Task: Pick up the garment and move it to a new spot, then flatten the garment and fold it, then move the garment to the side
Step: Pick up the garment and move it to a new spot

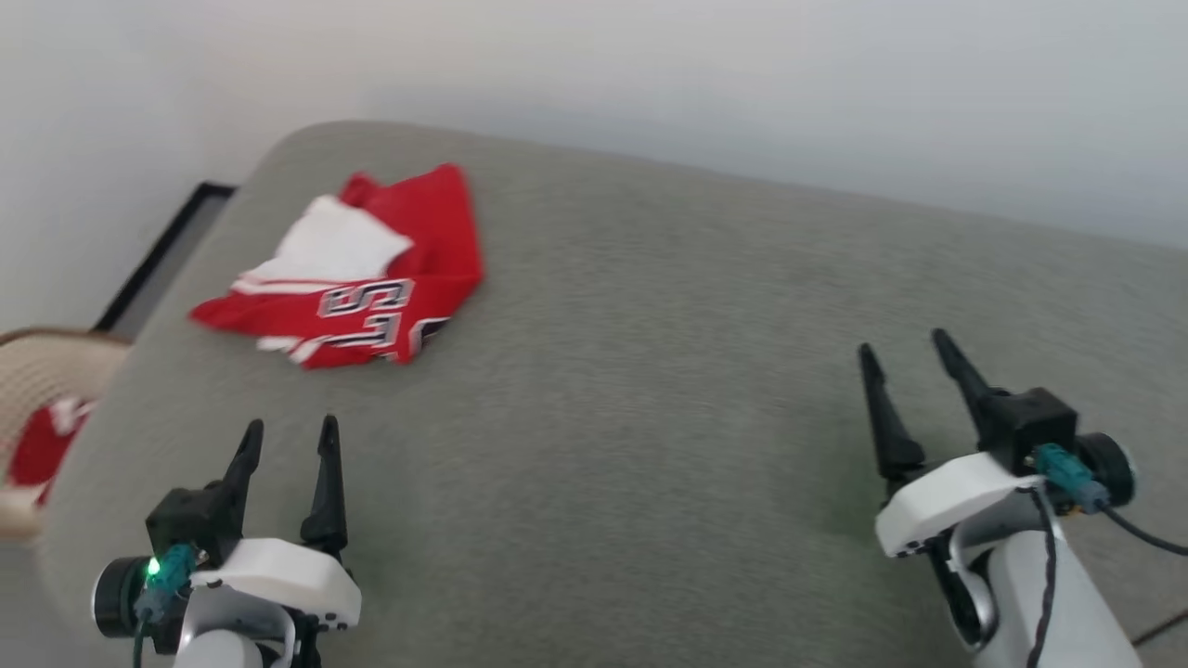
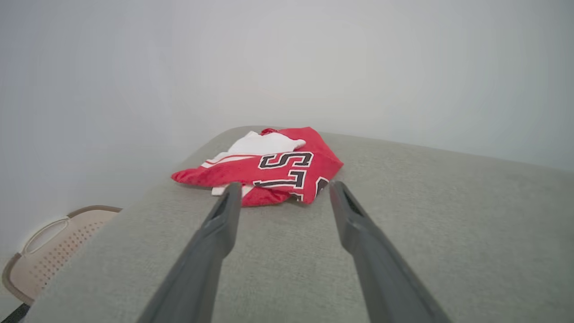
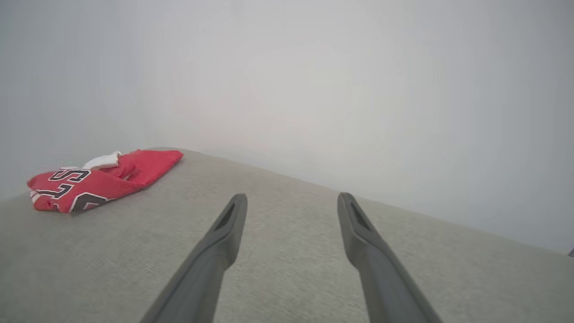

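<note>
grey cushion [image 1: 650, 390], garment [image 1: 436, 241] beyond left gripper [image 1: 290, 425]

You have a red jersey [image 1: 371, 278] with white lining and black, white-edged letters on a grey-green cushion [image 1: 650, 390]; the basket [image 1: 56, 371] is beige.

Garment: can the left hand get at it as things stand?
Probably yes. The garment lies crumpled on the grey cushion, straight ahead of the open left hand, with bare cushion between them. Whether the arm can stretch that far can't be told.
</note>
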### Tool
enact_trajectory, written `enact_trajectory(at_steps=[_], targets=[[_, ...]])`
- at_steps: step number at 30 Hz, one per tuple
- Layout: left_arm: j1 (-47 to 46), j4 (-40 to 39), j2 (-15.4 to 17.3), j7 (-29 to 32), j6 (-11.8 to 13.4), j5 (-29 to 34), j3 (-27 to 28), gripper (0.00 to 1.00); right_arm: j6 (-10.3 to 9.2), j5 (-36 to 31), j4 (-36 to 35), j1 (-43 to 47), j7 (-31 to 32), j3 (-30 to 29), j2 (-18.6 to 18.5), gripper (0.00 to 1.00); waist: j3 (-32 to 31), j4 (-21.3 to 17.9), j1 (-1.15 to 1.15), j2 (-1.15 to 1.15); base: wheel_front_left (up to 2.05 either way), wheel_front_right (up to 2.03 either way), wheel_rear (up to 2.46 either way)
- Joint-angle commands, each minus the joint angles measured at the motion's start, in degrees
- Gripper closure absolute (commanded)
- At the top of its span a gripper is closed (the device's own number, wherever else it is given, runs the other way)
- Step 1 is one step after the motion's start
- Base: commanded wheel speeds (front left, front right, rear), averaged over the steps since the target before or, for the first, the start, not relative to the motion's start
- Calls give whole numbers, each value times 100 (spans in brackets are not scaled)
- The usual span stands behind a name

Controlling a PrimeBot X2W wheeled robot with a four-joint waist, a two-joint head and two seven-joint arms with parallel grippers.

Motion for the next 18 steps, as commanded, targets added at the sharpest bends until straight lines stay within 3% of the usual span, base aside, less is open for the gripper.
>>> enact_trajectory(at_steps=[1, 7, 12, 18], targets=[[95, -40, -31, -43, 33, 116, 29, 0, -2, -90, 26, -80, -54, 75, 18, 0, 21, 562, 0, 0, 0, 0, 0], [385, -321, -181, -106, 143, 273, 339, 0, -2, -166, 233, -390, -117, 643, 157, 0, 100, 1135, 0, 0, 0, 0, 0], [643, -627, -292, -145, 223, 364, 638, 0, -3, -165, 487, -720, -151, 1185, 192, 0, 233, 1299, 0, 0, 0, 0, 0], [612, -671, -368, -145, 95, 343, 636, 0, -3, -30, 620, -857, -151, 1337, 151, 0, 325, 1275, 0, 0, 0, 0, 0]])
